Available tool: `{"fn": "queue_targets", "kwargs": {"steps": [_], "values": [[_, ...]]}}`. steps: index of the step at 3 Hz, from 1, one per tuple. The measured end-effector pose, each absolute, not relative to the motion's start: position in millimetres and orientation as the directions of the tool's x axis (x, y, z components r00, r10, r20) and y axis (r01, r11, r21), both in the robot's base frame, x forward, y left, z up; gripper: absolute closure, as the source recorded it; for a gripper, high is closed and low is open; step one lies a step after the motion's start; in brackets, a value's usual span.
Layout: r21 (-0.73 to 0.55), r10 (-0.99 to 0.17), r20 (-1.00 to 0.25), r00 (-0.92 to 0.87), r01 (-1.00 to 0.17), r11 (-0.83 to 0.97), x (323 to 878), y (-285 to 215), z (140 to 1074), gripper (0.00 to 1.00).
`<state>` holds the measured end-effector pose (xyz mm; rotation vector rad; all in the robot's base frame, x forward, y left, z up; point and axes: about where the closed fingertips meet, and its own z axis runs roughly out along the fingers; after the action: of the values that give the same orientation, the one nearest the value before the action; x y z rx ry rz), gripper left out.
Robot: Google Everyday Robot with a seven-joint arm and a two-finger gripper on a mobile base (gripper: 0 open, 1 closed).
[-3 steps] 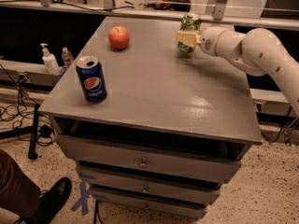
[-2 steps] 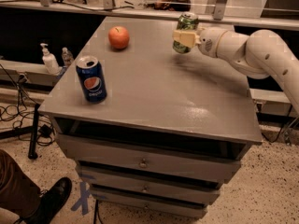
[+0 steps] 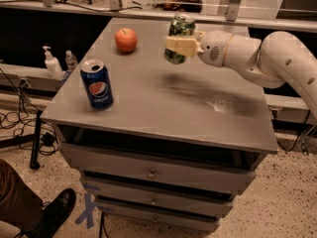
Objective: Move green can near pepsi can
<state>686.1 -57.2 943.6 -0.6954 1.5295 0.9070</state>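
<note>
The green can (image 3: pixel 179 28) is held in the air above the far middle of the grey table (image 3: pixel 163 103), tilted a little. My gripper (image 3: pixel 181 45) reaches in from the right and is shut on the can around its middle. The pepsi can (image 3: pixel 97 84) stands upright near the table's front left corner, well to the left of and nearer than the green can.
A red apple (image 3: pixel 126 39) lies at the table's far left. Two small bottles (image 3: pixel 51 63) stand on a ledge left of the table. A person's shoe (image 3: pixel 52 213) is on the floor at lower left. Drawers (image 3: pixel 151 173) run under the tabletop.
My gripper has lifted the green can off the far right of the table and carried it to the left, toward the middle. The pepsi can and apple have not moved.
</note>
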Motion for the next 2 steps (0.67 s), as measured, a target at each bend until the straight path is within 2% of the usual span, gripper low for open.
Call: {"fn": "queue_targets", "kwargs": {"steps": [2], "values": [[0.154, 0.035, -0.988, -0.154, -0.895, 0.419, 605, -5, 946, 1.0]]}}
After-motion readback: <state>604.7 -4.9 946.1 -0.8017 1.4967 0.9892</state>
